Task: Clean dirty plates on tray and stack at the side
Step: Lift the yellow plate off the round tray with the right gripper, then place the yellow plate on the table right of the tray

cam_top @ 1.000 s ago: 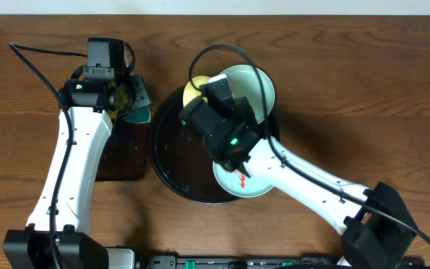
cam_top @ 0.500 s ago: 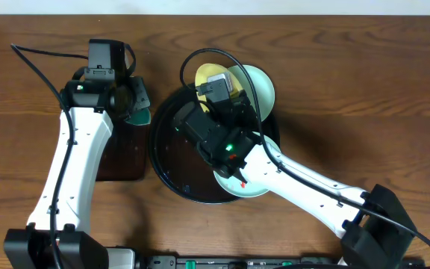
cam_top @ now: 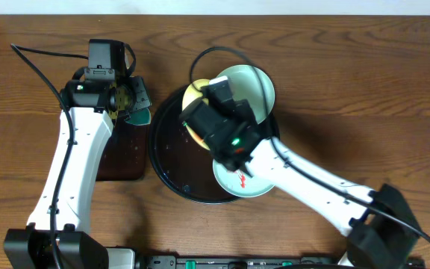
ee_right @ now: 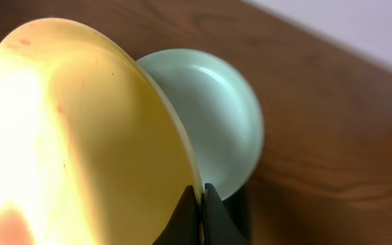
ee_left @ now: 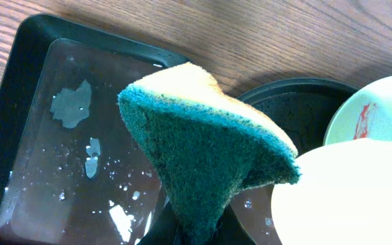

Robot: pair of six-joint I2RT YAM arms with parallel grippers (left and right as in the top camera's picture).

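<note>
My right gripper (ee_right: 201, 204) is shut on the rim of the pale yellow plate (ee_right: 80, 136) and holds it tilted above the round black tray (cam_top: 172, 161); a sliver of it shows in the overhead view (cam_top: 192, 96). An aqua plate (cam_top: 256, 86) lies at the tray's far rim, also in the right wrist view (ee_right: 216, 112). Another aqua plate (cam_top: 234, 183) with red streaks lies at the tray's near right, partly under my arm. My left gripper (ee_left: 196, 228) is shut on the teal sponge (ee_left: 206, 160), left of the tray.
A rectangular black tray (ee_left: 60, 136) with water drops lies under the sponge; in the overhead view (cam_top: 122, 161) it lies left of the round tray. Brown wood tabletop (cam_top: 364, 90) lies to the right.
The right arm swung left over the tray half a second ago, showing more of the yellow plate, then came back to about its earlier pose. The left arm barely moved.
</note>
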